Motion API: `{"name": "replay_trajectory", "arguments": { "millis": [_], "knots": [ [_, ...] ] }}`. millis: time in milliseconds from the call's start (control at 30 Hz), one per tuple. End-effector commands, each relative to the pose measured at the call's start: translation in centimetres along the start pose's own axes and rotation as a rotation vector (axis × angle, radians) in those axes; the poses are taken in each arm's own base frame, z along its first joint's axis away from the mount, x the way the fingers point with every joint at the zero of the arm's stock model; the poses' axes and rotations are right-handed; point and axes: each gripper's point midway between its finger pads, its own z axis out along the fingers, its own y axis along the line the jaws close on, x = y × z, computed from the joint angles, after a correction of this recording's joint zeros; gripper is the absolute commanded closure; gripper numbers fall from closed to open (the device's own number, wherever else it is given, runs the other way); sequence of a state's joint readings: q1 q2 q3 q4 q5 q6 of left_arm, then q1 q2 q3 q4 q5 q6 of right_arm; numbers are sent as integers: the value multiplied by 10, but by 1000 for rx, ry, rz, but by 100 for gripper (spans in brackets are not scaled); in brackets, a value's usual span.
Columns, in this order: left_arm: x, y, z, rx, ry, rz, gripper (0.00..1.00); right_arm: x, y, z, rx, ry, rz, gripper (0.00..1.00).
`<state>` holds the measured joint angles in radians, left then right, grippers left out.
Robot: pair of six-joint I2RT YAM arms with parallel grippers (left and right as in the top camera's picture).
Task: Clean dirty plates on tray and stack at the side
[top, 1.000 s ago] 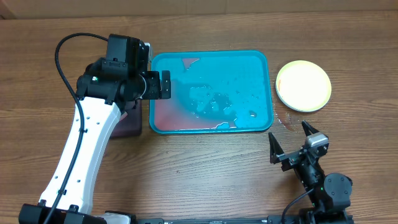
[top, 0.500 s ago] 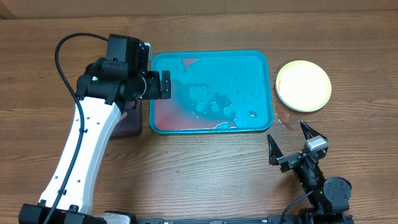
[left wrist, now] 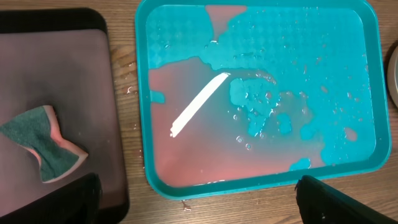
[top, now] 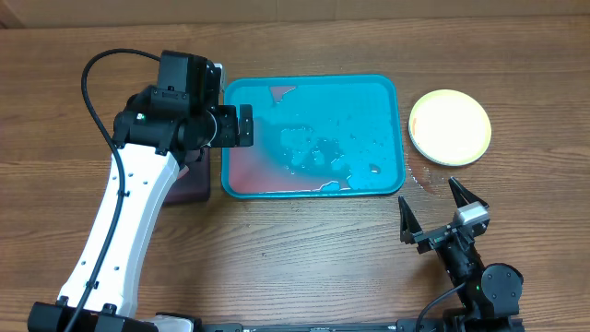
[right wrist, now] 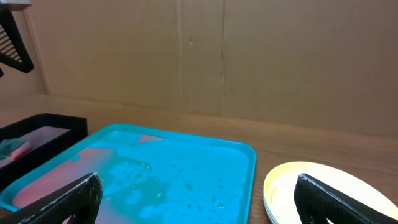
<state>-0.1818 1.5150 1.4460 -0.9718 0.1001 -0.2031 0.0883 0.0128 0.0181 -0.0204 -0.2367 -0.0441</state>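
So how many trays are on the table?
2: the turquoise tray mid-table, with pinkish water pooled in it, and a smaller black tray just left of it, holding a sponge.

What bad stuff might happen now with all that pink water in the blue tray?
1. Pink water pools in the tray. A bump or tilt may slosh it onto the table, where wet spots already show.
2. The stack of plates sits near the open, empty right end effector. A careless swing might knock it.
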Motion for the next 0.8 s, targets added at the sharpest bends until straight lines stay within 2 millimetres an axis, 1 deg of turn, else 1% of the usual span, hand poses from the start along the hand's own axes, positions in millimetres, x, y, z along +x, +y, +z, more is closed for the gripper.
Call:
{"name": "replay_trajectory", "arguments": {
  "millis": [0, 33, 67, 767],
  "knots": [
    [-5, -1, -2, -3, -14, 0, 0, 7, -3, 0, 14, 15, -12, 0],
    [-5, -1, -2, -3, -14, 0, 0, 12, -3, 0, 14, 38, -7, 0],
    [-5, -1, -2, -3, -14, 0, 0, 13, -3, 0, 15, 43, -5, 0],
    [-5, -1, -2, -2, -14, 0, 0, 13, -3, 0, 15, 41, -6, 0]
  ]
}}
